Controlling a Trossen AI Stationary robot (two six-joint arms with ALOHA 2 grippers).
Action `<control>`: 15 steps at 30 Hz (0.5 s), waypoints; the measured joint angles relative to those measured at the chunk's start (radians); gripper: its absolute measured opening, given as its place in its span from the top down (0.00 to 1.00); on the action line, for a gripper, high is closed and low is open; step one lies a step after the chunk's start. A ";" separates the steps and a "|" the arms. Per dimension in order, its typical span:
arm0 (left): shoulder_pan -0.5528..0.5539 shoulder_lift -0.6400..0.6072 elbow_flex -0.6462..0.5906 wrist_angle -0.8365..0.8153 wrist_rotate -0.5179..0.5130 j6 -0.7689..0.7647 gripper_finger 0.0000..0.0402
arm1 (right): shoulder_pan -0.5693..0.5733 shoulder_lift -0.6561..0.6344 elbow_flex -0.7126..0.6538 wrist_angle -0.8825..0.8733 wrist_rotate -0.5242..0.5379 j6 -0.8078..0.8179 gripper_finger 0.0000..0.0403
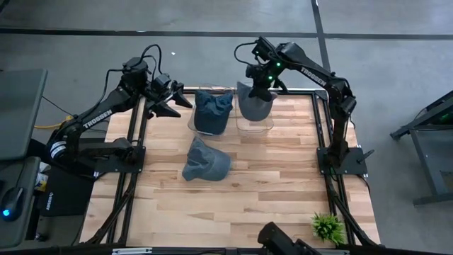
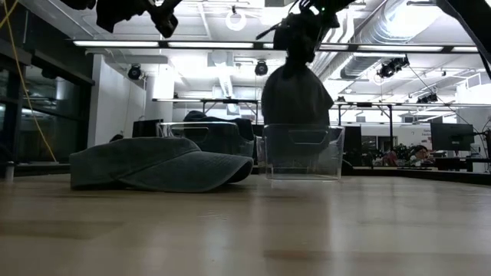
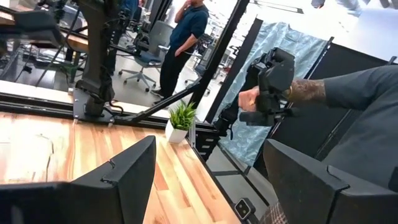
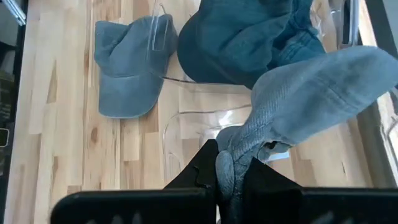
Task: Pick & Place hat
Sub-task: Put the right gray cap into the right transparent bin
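The right end effector (image 1: 259,86) is clenched on a grey hat (image 1: 255,103), pinching a fold of its cloth between the fingers (image 4: 202,168). The hat hangs straight below it, over a clear bin (image 1: 255,122) at the far side of the tabletop (image 1: 269,184); in the low view the hat's lower part sits behind the bin's wall, and whether it touches the bin's floor cannot be told. Just beside this bin, toward the left arm, stands a second clear bin (image 1: 192,122) with a dark blue hat (image 1: 213,110) inside it. A third hat (image 1: 205,161), blue-grey, lies flat on the tabletop nearer the front, below and to the left of the right end effector, apart from both bins.

The left end effector (image 1: 172,99) is raised at the far left edge of the tabletop, near the dark blue hat's bin, its fingers (image 3: 121,177) spread apart and holding nothing. Beyond it, its wrist view shows a small plant (image 3: 181,118) at the tabletop's corner, a person's hand (image 3: 252,98) gripping a dark handle, and another person (image 3: 183,43) standing farther off.
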 joint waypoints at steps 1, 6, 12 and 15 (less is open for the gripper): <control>0.000 0.000 0.000 0.000 0.003 0.000 0.32 | 0.000 0.006 0.000 0.003 0.000 0.000 0.98; 0.000 0.000 0.000 0.000 0.020 0.000 0.32 | 0.010 0.034 0.000 -0.001 -0.004 -0.006 0.98; 0.000 0.000 0.000 0.000 0.027 0.002 0.32 | 0.033 0.054 0.000 -0.002 -0.010 -0.014 0.98; 0.000 0.000 0.000 0.000 0.028 0.003 0.32 | 0.046 0.069 0.000 -0.001 -0.006 -0.033 0.98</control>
